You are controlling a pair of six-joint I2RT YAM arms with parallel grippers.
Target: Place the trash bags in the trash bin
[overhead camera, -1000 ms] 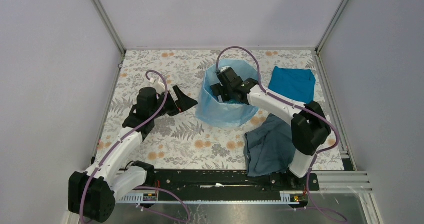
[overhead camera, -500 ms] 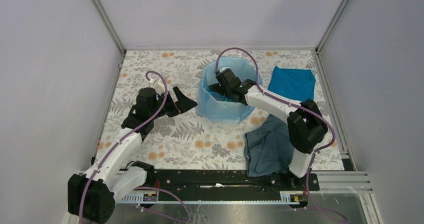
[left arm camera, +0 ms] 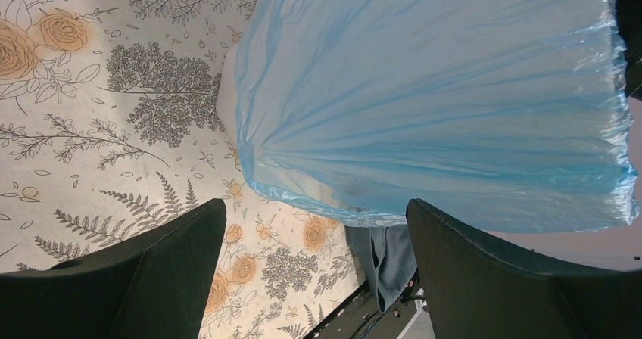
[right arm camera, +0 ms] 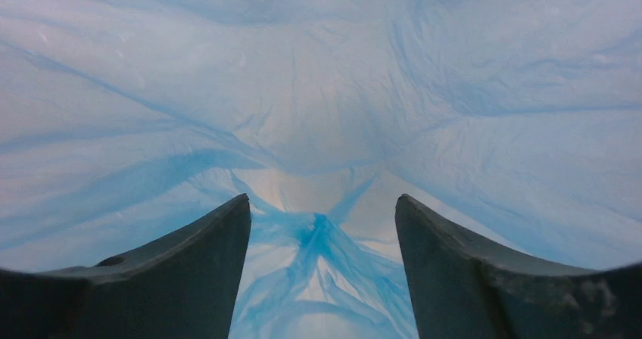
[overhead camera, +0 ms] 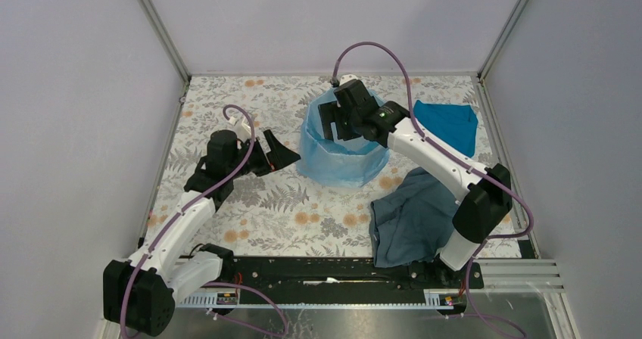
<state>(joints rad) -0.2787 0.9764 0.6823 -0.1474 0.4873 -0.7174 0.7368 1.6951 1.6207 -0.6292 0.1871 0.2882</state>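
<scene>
Hanging inside the thin translucent light-blue plastic bag (overhead camera: 337, 165), the right gripper (right arm camera: 322, 199) is spread, grasping nothing. The left gripper (left arm camera: 316, 203) hovers beside the bag, likewise released.

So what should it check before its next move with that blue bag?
1. Bag over the bin: ok. The blue bag drapes over the bin, hiding nearly all of it.
2. Right gripper free: ok. It is open, holds nothing and points down inside the bag.
3. Left gripper out of the way: ok. It is open, beside the bag and not touching it.
4. Bag pushed down to the bin's floor: cannot tell.
5. Cloths clear: ok. The dark cloth and the teal cloth lie apart from the bin.
</scene>
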